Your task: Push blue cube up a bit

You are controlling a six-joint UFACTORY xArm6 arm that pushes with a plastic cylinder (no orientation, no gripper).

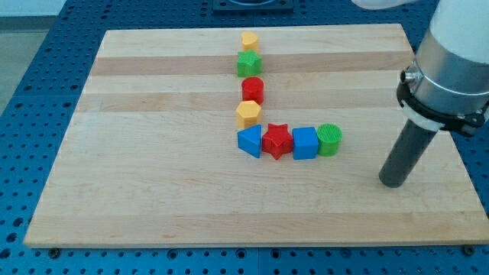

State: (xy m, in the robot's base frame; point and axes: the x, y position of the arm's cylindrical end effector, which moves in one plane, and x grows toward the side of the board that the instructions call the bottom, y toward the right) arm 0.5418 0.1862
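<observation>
The blue cube (304, 143) sits on the wooden board (153, 176) in a row, between a red star (276, 140) on its left and a green cylinder (329, 139) on its right. A blue triangular block (249, 141) ends the row at the left. My tip (393, 182) rests on the board to the right of the row and a little lower, well apart from the blue cube and from the green cylinder.
A column of blocks runs up from the row: a yellow block (248, 113), a red cylinder (253, 89), a green star (249, 63) and a small yellow block (249, 40) near the board's top edge. The arm's white body (451, 61) hangs over the board's right edge.
</observation>
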